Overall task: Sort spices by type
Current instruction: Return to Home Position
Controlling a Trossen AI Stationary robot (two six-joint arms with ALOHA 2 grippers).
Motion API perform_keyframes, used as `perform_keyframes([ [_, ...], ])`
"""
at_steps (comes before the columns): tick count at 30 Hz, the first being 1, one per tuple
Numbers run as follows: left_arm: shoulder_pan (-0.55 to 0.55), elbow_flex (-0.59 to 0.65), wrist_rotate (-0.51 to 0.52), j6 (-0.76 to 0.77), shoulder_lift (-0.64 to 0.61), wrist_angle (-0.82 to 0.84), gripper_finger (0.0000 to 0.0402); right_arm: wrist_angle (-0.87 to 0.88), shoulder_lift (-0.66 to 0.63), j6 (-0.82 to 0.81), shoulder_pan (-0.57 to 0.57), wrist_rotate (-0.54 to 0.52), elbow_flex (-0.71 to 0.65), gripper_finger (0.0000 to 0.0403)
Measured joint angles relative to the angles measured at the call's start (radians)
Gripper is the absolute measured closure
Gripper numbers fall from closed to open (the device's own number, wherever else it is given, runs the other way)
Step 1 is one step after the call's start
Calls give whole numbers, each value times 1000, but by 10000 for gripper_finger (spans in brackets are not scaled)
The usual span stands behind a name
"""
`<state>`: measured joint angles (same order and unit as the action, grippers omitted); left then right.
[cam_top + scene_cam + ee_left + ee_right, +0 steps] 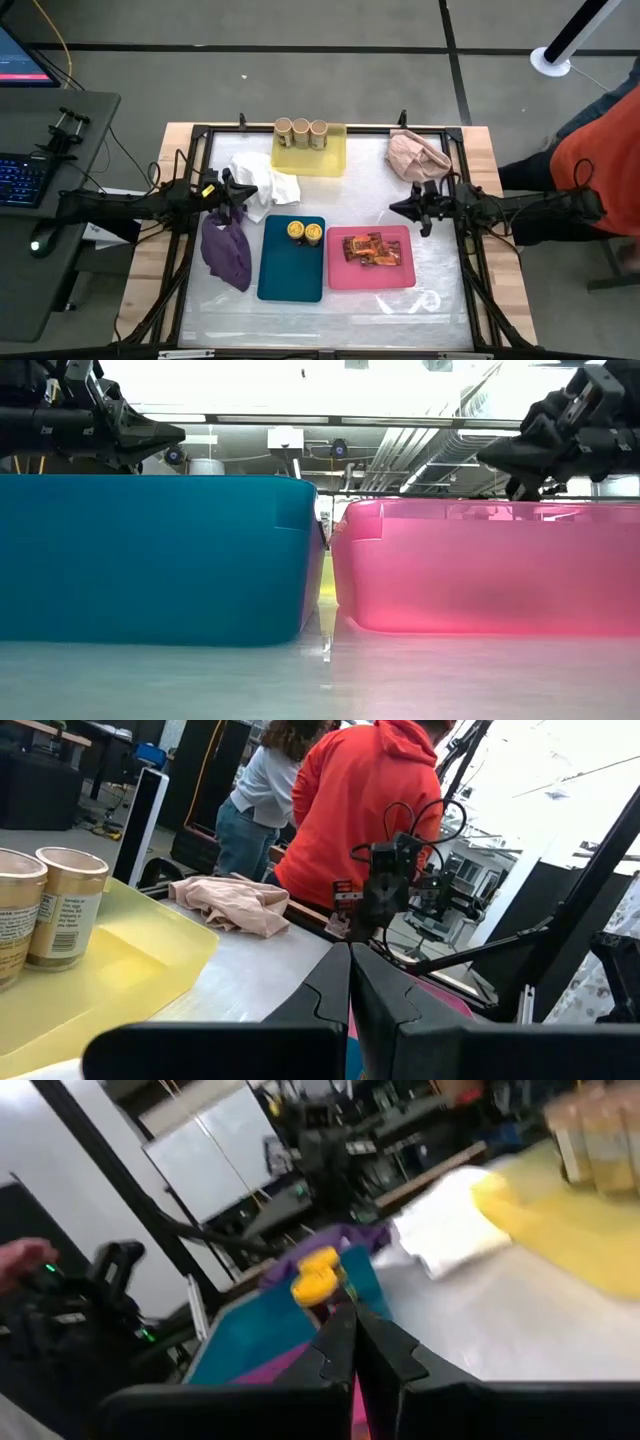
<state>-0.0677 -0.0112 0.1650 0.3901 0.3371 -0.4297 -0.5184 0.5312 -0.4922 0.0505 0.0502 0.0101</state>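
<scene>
Our left fingers (325, 995) and right fingers (335, 1350) are pinched together, holding nothing, we think. The three tan-lid jars (301, 131) stand in the far yellow tray (335, 162), nearer the left pair.

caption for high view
Sorted: tan-lidded jars in yellow tray, yellow-lidded jars in teal tray, packets in pink tray; left gripper, right gripper shut.

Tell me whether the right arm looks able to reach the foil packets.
Probably yes: the right gripper hangs close by the pink tray, the foil packets lie uncovered in it, and nothing stands between.
</scene>
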Motion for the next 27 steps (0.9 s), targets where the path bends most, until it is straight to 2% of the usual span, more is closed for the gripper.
perform_keyframes([
  [9,0,0,0,0,-18,15,401,175,0,-4,0,-1,0,402],
  [15,0,0,-1,0,-182,237,401,325,-22,-4,0,-1,0,402],
  [18,0,-1,-1,1,-287,392,401,425,-88,-4,0,-2,0,402],
  [20,-2,-3,-15,1,-331,396,401,501,-153,-4,0,-2,0,402],
  [27,-1,-2,-33,0,-334,403,401,497,-427,1,0,-20,0,402],
])
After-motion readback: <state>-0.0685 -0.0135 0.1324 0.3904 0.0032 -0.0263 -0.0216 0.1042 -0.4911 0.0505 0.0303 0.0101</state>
